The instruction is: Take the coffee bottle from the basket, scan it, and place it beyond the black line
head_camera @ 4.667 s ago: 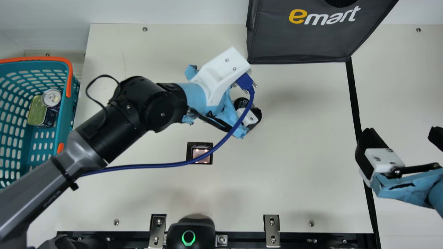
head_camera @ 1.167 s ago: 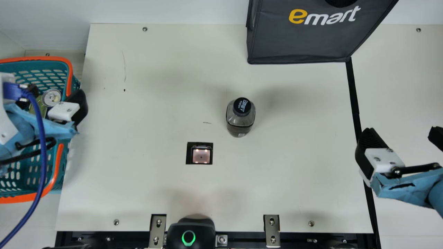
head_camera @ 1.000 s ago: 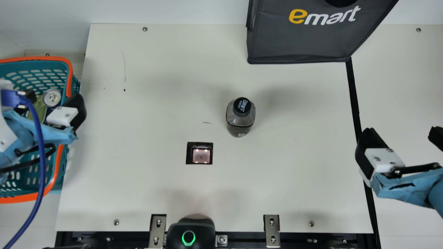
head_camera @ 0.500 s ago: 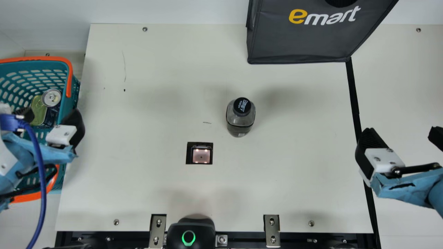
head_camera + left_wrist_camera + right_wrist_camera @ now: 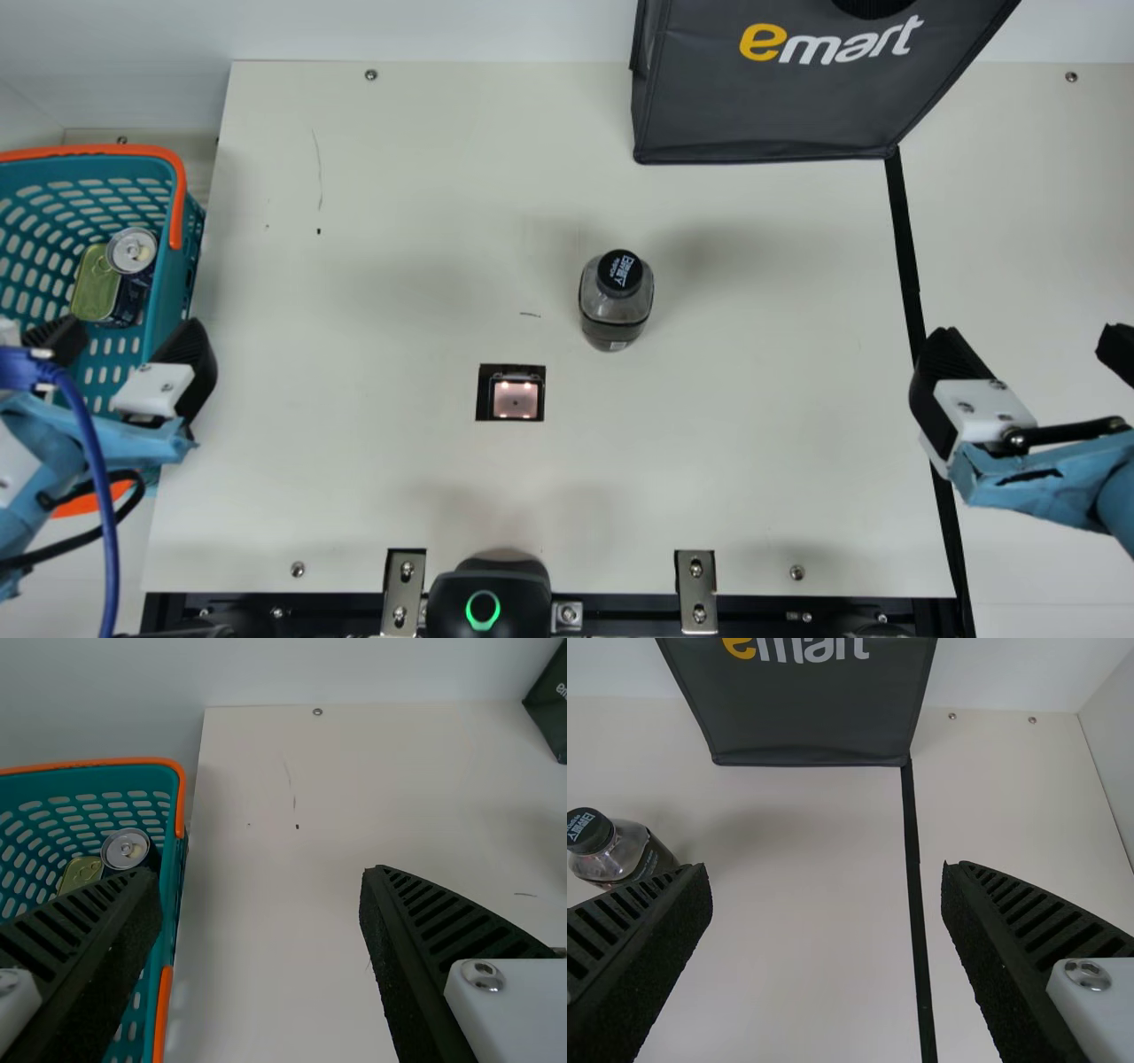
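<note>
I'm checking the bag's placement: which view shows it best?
The main view: it shows more of the bag, side included. The right wrist view catches its lower front, the left wrist view one corner.

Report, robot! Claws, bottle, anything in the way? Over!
Left claw open by basket, right claw open near black line. Both empty. Bottle upright, not beyond the line. Bag farther back, probably not in the way.
</note>
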Robot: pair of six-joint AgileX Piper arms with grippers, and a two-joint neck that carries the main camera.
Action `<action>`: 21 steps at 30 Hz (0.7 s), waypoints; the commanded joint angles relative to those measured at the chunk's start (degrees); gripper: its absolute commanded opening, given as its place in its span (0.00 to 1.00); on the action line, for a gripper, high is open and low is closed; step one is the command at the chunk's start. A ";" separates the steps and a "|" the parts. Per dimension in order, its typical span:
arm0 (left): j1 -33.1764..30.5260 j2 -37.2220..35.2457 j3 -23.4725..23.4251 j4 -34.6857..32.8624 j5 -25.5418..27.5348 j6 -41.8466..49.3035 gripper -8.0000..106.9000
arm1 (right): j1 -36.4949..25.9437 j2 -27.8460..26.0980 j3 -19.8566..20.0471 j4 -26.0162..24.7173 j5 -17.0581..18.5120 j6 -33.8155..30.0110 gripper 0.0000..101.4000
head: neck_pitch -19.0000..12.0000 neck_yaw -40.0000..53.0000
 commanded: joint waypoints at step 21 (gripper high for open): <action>-1.45 -3.42 0.51 3.12 3.62 -3.37 0.85 | 0.00 0.00 0.00 0.00 0.00 0.00 0.90 | -1.48 0.09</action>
